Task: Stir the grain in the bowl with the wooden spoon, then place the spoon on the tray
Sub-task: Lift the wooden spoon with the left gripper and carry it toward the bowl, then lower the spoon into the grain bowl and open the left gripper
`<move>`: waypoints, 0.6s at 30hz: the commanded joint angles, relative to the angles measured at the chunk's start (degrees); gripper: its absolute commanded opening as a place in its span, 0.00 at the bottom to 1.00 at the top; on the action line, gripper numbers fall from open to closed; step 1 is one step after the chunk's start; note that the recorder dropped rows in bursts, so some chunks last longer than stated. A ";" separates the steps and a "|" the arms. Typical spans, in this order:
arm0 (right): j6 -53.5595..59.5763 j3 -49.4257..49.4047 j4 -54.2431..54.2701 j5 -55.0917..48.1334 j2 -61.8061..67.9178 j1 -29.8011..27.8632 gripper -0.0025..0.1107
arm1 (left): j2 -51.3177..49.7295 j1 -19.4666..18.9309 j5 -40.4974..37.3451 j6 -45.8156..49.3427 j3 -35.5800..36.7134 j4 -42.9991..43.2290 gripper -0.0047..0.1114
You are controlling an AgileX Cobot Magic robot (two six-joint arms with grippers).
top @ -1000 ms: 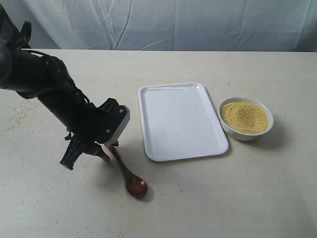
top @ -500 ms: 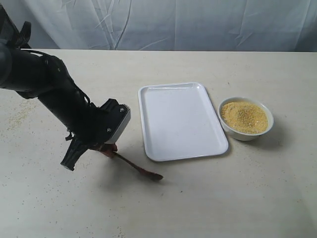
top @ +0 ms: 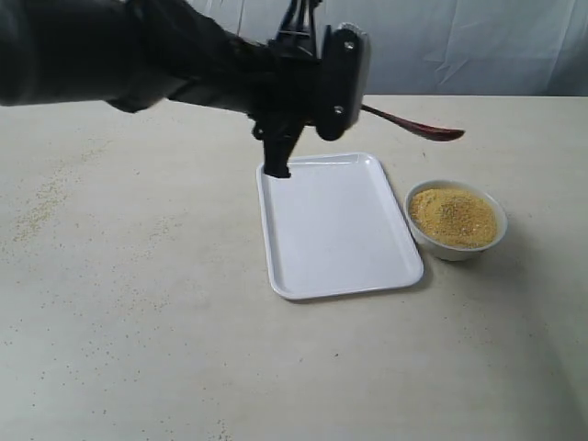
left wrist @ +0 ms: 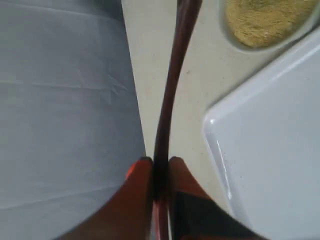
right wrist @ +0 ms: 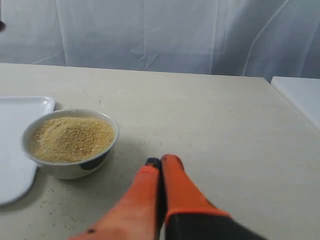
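In the exterior view, the dark reddish-brown glossy wooden spoon has left the table. A second ago it lay flat beside the flat white rectangular tray; half a second ago its oval end was tipping up. Now the black left arm carries it in the air past the tray's far edge, its oval end pointing toward the small round white bowl. We judge the pick-up done and the approach under way. The fine yellow-golden grain looks untouched, so the stirring has not begun.

In the left wrist view, the left gripper is clenched on the spoon's slim handle, orange fingers pressed to both sides. The shaft runs straight out toward the bowl, with the tray's rounded corner beside it.

In the right wrist view, the right gripper sits well above the table near the bowl. Its orange fingers are closed on each other, holding nothing, and it is apart from the bowl.

The pale beige table is matte and speckled with stray granules, thickest well away from the tray. A creased white cloth backdrop closes off the room behind. In the right wrist view a white flat edge shows past the table, but we cannot tell what it is.
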State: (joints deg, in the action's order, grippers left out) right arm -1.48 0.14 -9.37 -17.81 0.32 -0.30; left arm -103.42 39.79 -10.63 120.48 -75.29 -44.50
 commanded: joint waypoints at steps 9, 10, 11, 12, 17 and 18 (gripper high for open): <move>-0.06 -0.14 -0.03 0.42 -0.32 -0.21 0.04 | -19.29 7.58 10.63 1.44 -8.95 10.02 0.04; -0.06 -0.14 -0.03 0.42 -0.32 -0.21 0.04 | -20.15 7.90 10.63 1.44 -9.04 10.89 0.04; -0.06 -0.14 -0.03 0.42 -0.32 -0.21 0.04 | -20.50 8.04 11.16 1.44 -9.04 11.06 0.05; -0.06 -0.14 -0.03 0.42 -0.32 -0.21 0.04 | -21.26 8.13 12.44 1.44 -9.04 11.06 0.09; -0.06 -0.14 0.36 0.42 -0.32 -0.21 0.04 | -21.53 8.35 13.90 1.44 -9.04 10.55 0.43; -0.06 -0.14 0.36 0.42 -0.32 -0.21 0.04 | -21.53 8.35 13.78 1.44 -9.04 10.23 0.45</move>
State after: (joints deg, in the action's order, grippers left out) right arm -1.48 0.14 -8.99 -17.81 0.32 -0.30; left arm -125.00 47.58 3.40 120.48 -84.05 -33.18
